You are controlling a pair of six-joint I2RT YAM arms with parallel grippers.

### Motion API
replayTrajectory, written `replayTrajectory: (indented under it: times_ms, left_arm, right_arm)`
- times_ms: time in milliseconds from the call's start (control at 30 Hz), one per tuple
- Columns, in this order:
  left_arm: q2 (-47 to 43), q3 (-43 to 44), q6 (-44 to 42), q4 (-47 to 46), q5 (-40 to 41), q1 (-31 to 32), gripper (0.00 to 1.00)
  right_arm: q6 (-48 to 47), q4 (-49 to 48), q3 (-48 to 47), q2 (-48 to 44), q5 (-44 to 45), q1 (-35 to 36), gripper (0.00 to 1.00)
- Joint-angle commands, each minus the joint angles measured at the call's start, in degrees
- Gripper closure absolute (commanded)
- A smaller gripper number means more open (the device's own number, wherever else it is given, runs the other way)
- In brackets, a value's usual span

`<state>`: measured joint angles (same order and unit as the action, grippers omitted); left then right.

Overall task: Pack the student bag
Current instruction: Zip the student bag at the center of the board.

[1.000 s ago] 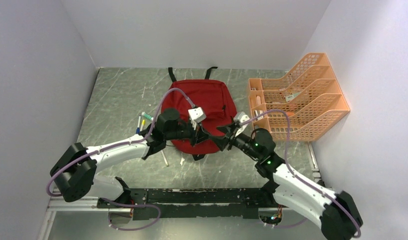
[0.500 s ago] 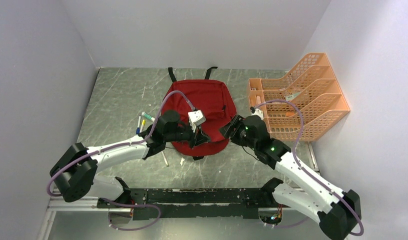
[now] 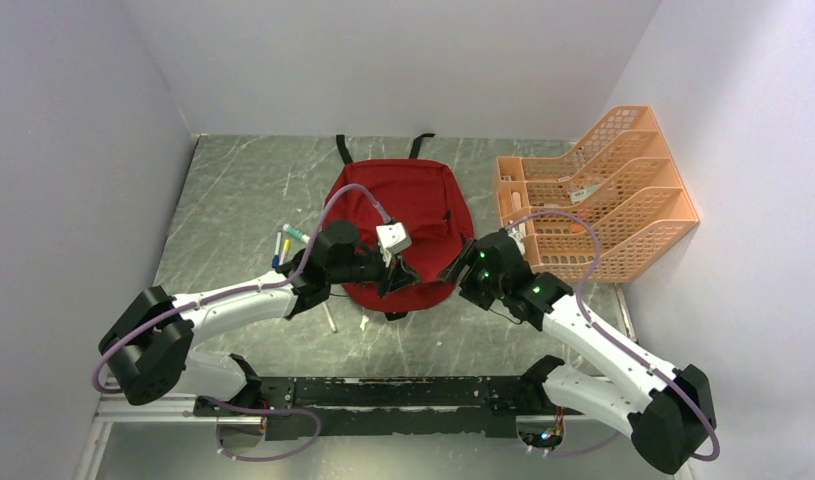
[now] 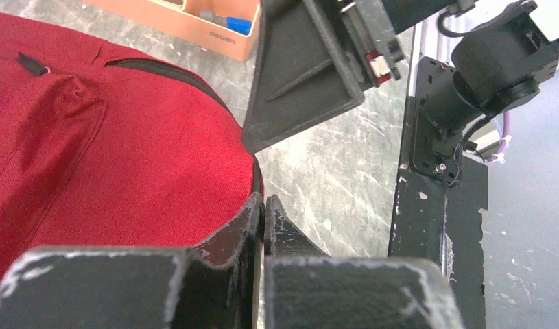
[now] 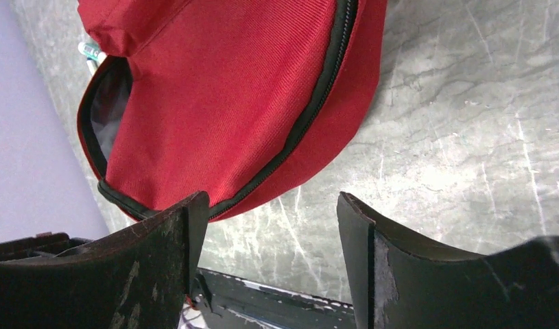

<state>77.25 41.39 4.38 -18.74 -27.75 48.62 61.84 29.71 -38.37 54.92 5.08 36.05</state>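
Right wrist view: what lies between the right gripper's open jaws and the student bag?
Only bare grey tabletop, seen in the right wrist view: the right gripper stands open close to the zippered edge of the student bag.

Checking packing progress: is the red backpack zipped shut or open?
Open: the right wrist view shows the red backpack gaping at its edge, grey lining visible inside.

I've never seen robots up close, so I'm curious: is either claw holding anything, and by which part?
The left gripper is shut at the near edge of the backpack, apparently pinching its black-trimmed rim. The right gripper is open and holds nothing.
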Motion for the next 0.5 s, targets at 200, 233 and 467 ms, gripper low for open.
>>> replayTrajectory:
  times_ms: [200, 233, 467]
  left_arm:
    - [1.0, 5.5, -14.5, 3.8, -11.7, 0.4, 0.95]
    - [1.5, 6.2, -15.3, 4.8, -12.8, 0.3, 0.95]
    - [2.6, 7.1, -17.4, 6.9, -12.9, 0.4, 0.95]
  right_arm:
    - [7.6, -18.6, 8.3, 3.9, -12.1, -6.9, 0.28]
    - [7.5, -19.3, 8.2, 4.4, -12.4, -7.3, 0.28]
    - [6.4, -25.0, 8.2, 7.2, -14.0, -9.1, 0.65]
